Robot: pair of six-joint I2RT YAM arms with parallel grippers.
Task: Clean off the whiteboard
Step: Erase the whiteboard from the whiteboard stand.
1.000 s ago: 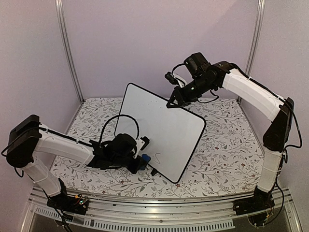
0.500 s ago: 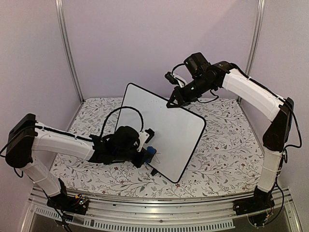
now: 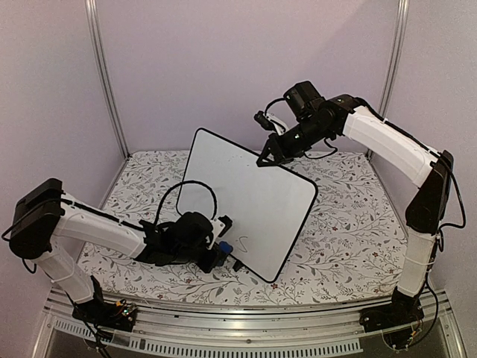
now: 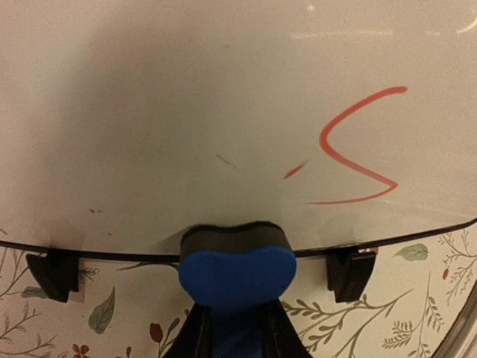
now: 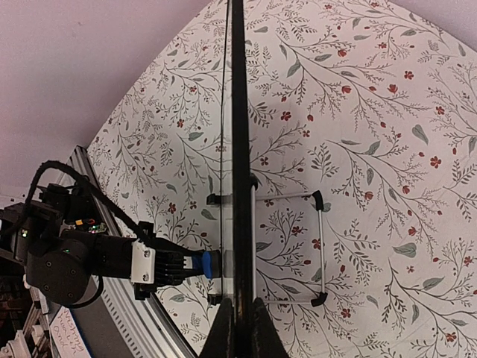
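Pushing hard at the lower edge could slide the large white, black-rimmed whiteboard (image 3: 250, 195), propped tilted at centre frame, or skip the red squiggle (image 4: 356, 158) to the right. The left gripper (image 4: 235, 334) clenches a blue foam eraser block (image 4: 237, 274) against the board's bottom rim; the right gripper (image 5: 238, 328) pinches its top edge.

So the table (image 3: 350, 224) is wearing a white cloth with leafy sprigs and little red flowers. The whiteboard (image 3: 253, 186) is standing tilted mid-table, its black feet (image 4: 52, 272) resting on the cloth toward 7 o'clock.
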